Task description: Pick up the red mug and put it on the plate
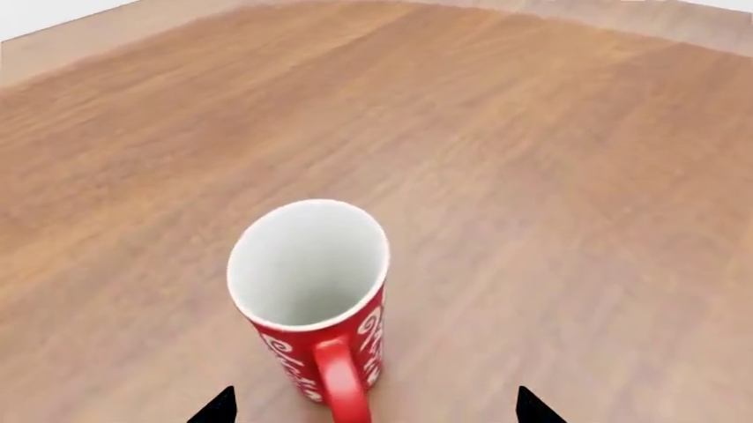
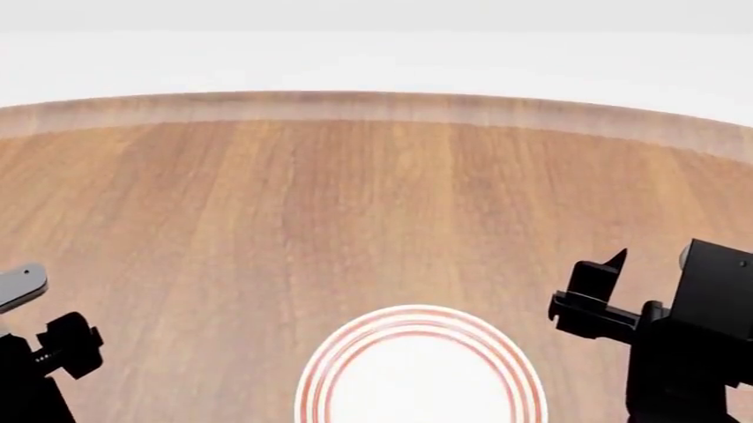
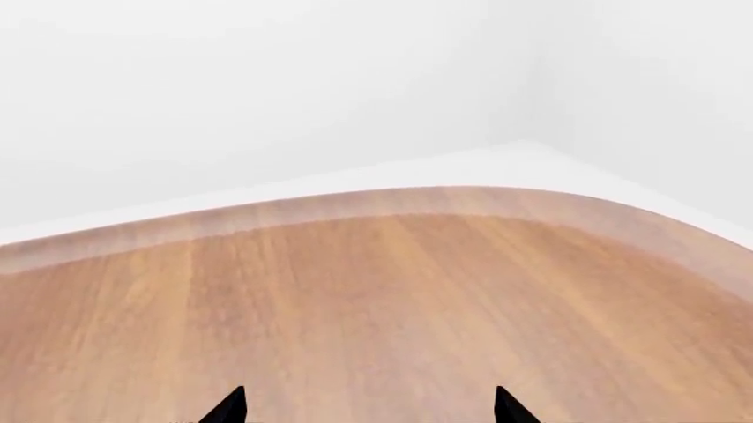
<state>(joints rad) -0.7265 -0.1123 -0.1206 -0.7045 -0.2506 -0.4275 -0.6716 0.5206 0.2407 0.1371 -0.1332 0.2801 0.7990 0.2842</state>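
I see the table (image 2: 353,194), a wood-grain surface with a curved far edge, filling most of the head view. Both wrist views show the same wood surface.

The plate (image 2: 518,374) lies flat at the near edge of the table, about midway between the two arms. Only its far part is in view; the rest is cut off by the frame. Red rings run around its rim.

The right gripper (image 3: 367,407) is above the right side of the table, clear of the plate. In the right wrist view its two fingertips (image 3: 226,407) stand wide apart with only bare wood between them. It has hold of nothing.

The mug (image 1: 312,300) appears only in the left wrist view. It stands upright on the wood, white inside, handle (image 1: 341,383) toward the camera. I cannot place it relative to the table edges.

The left gripper (image 1: 376,407) has its tips spread wide, one on each side of the handle, touching nothing. It holds nothing.
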